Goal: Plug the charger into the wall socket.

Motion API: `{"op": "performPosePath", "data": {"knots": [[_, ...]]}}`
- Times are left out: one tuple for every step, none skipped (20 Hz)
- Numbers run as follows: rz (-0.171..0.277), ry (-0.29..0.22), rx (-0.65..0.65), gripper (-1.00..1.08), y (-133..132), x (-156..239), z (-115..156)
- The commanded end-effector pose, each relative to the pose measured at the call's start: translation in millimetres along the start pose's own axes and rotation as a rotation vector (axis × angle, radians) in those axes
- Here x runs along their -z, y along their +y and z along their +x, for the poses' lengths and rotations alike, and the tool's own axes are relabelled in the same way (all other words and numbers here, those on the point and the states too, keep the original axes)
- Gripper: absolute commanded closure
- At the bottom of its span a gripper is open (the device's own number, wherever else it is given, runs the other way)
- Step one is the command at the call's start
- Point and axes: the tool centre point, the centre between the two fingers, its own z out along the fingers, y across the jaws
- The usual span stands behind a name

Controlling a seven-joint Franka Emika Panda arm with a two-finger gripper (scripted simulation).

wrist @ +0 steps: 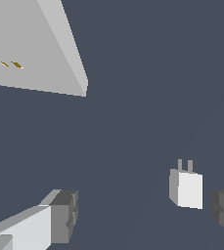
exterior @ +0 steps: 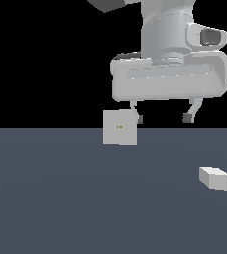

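Wall socket stands upright at centre-left of the exterior view, far side of the dark floor, two yellowish slots facing the camera. Gripper hangs above the floor just right of it, jaws spread wide, nothing held. Charger lies on the floor well apart, nearer, at the exterior view's right (wrist view shows two prongs at one end).

Risks: an off-centre grasp would tilt the block, so the prongs miss the slots. Prong heading relative to the socket is hard to judge here.
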Motion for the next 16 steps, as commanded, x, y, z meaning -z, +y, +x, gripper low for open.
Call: {"op": "performPosePath", "data": {"knots": [[-0.005,0.026,-0.021,-0.92,15,-9,-6],[-0.006,0.036,-0.029,-0.92,21,-12,-8],[-0.008,0.046,-0.037,-0.92,27,-16,-11],[-0.009,0.055,-0.045,-0.92,33,-19,-13],[-0.010,0.064,-0.052,-0.92,38,-23,-15],[-0.011,0.072,-0.059,-0.92,43,-26,-16],[-0.012,0.080,-0.065,-0.92,47,-29,-18],[-0.013,0.087,-0.071,-0.92,51,-31,-20],[-0.013,0.094,-0.077,-0.92,55,-34,-21],[-0.014,0.101,-0.082,-0.92,59,-37,-23],[-0.014,0.106,-0.087,-0.92,62,-39,-24],[-0.014,0.112,-0.091,-0.92,65,-41,-25],[-0.014,0.117,-0.095,-0.92,68,-43,-26],[-0.014,0.121,-0.098,-0.92,70,-45,-27],[-0.014,0.125,-0.101,-0.92,72,-46,-27],[-0.014,0.128,-0.104,-0.92,74,-47,-28]]}}
